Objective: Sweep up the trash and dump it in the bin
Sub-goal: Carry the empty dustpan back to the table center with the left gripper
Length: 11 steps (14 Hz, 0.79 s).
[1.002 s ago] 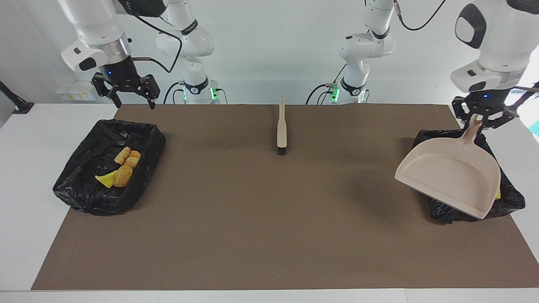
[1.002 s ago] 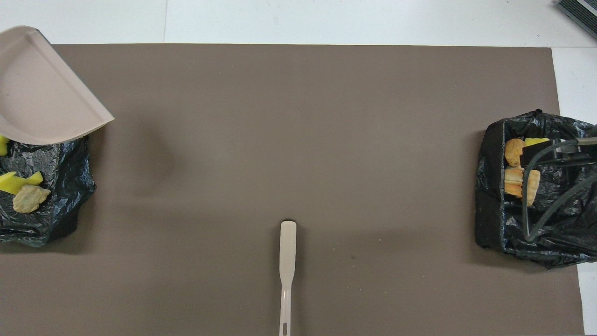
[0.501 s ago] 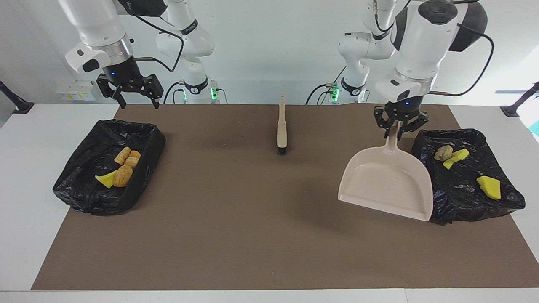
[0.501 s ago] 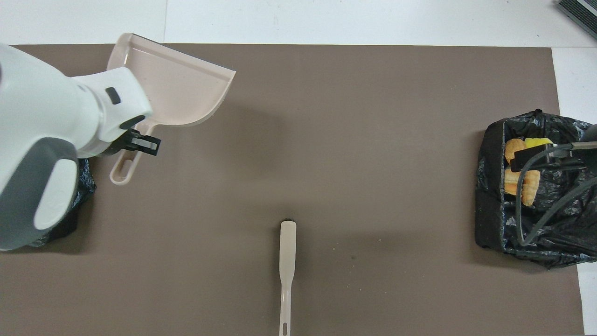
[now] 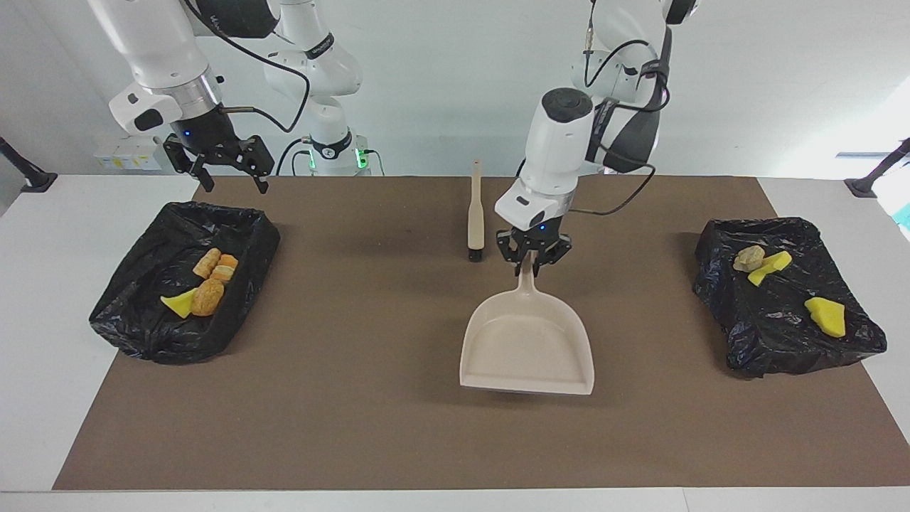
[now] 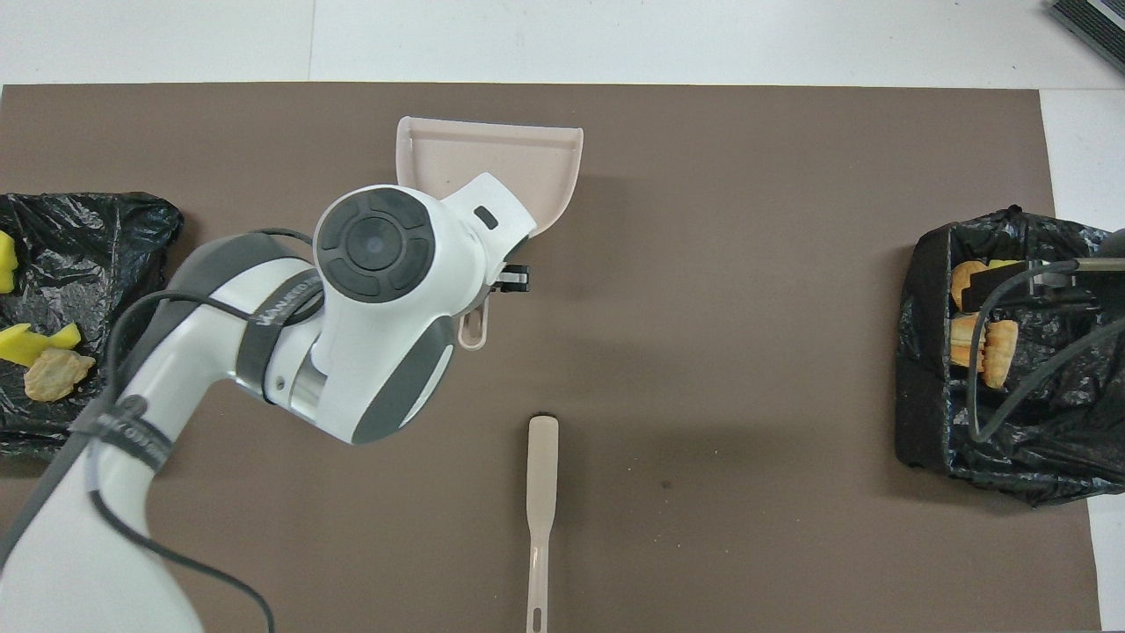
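Dustpan [image 5: 527, 343] moved from bin [image 5: 785, 306] — now mid-mat, left end effector [image 5: 533, 260] clamped.

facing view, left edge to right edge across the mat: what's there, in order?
Black-lined bin with bread-like scraps → brush → beige dustpan, held by its handle in the left tool → black-lined bin with yellow sponge chunks.

A brown mat [image 5: 370, 398] covers most of the white table [image 5: 50, 355]. A white box sits beyond the table's edge, off the mat's corner nearest the right arm's base.
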Each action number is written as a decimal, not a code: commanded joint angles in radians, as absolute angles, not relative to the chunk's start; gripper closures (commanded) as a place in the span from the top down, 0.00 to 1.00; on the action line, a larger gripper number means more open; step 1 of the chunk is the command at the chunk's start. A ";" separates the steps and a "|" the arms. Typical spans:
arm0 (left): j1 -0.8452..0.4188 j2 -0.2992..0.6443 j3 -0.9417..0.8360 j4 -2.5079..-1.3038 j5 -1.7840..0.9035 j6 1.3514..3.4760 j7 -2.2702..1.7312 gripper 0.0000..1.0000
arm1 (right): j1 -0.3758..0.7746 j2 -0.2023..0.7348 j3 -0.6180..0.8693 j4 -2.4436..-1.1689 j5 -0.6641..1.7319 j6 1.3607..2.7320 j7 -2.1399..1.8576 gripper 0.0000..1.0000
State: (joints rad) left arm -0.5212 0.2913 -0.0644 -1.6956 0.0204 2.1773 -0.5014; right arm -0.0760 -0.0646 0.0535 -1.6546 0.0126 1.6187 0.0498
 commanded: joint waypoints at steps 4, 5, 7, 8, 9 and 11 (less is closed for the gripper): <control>-0.567 0.376 -0.045 -1.669 -0.066 2.260 -0.505 0.00 | -0.091 -0.089 0.063 -1.681 0.017 1.629 0.055 1.00; -0.571 0.376 -0.046 -1.675 -0.069 2.258 -0.503 0.00 | -0.089 -0.089 0.063 -1.681 0.006 1.629 0.051 1.00; -0.578 0.421 -0.046 -1.669 -0.071 2.293 -0.514 0.00 | -0.087 -0.080 0.064 -1.658 0.006 1.612 0.043 1.00; -0.595 0.428 -0.045 -1.674 -0.072 2.305 -0.515 0.00 | -0.078 -0.059 0.064 -1.619 0.002 1.565 0.044 1.00; -0.595 0.428 -0.044 -1.671 -0.072 2.298 -0.517 0.00 | -0.075 -0.026 0.067 -1.565 -0.011 1.512 0.043 1.00; -0.598 0.428 -0.044 -1.680 -0.075 2.293 -0.529 0.00 | -0.072 0.008 0.078 -1.511 -0.020 1.489 0.043 1.00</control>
State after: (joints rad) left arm -0.5762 0.4241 -0.0647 -1.6902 -0.0597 2.2863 -0.5125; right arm -0.0713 -0.0472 0.0654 -1.5969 -0.0001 1.5321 0.0497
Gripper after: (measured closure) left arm 0.687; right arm 0.000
